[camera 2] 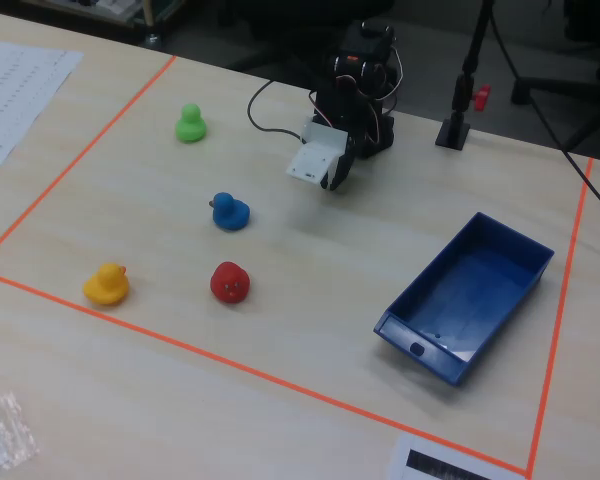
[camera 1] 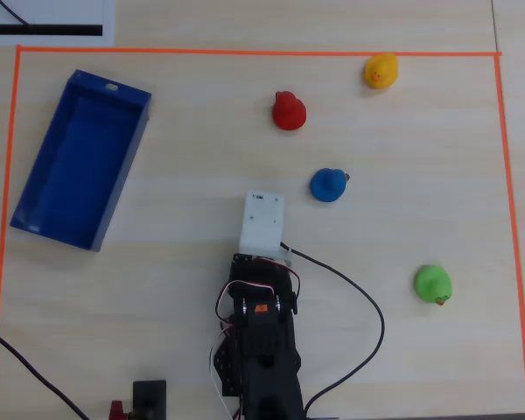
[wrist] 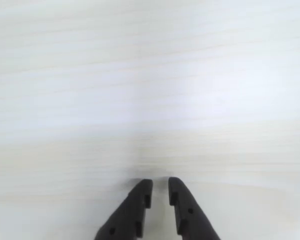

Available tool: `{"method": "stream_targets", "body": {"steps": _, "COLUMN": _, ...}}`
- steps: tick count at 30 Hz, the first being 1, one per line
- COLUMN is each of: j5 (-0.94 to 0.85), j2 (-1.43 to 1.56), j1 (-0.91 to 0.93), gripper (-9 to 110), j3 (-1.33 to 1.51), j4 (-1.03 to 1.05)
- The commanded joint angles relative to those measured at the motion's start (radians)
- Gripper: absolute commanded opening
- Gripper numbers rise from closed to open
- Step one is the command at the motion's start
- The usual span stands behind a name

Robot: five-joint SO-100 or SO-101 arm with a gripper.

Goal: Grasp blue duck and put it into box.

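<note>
The blue duck stands on the pale wooden table, right of centre in the overhead view and left of centre in the fixed view. The box, a dark-blue open tray, lies empty at the left in the overhead view and at the right in the fixed view. My gripper points down at bare table near the arm's base, its dark jaws almost together with a narrow gap and nothing between them. In the fixed view my gripper hangs under the white wrist camera, right of the blue duck. The duck is out of the wrist view.
A red duck, a yellow duck and a green duck stand around the blue one. Orange tape frames the work area. A black cable loops right of the arm. A printed sheet lies outside the tape.
</note>
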Motion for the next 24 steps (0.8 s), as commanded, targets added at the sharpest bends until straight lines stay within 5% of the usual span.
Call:
{"method": "stream_targets", "body": {"steps": 1, "j5": -0.078, "j2": -0.218, "j1": 0.143, "gripper": 20, "j3": -0.133, "j4": -0.147}}
{"method": "stream_targets", "body": {"steps": 14, "j5": -0.167, "j2": -0.966, "j1": 0.600, "gripper": 33, "j3": -0.925, "j4": -0.465}}
{"method": "stream_targets", "body": {"steps": 24, "j5": -0.216, "j2": -1.163, "j1": 0.724, "gripper": 37, "j3": -0.908, "j4": -0.741}}
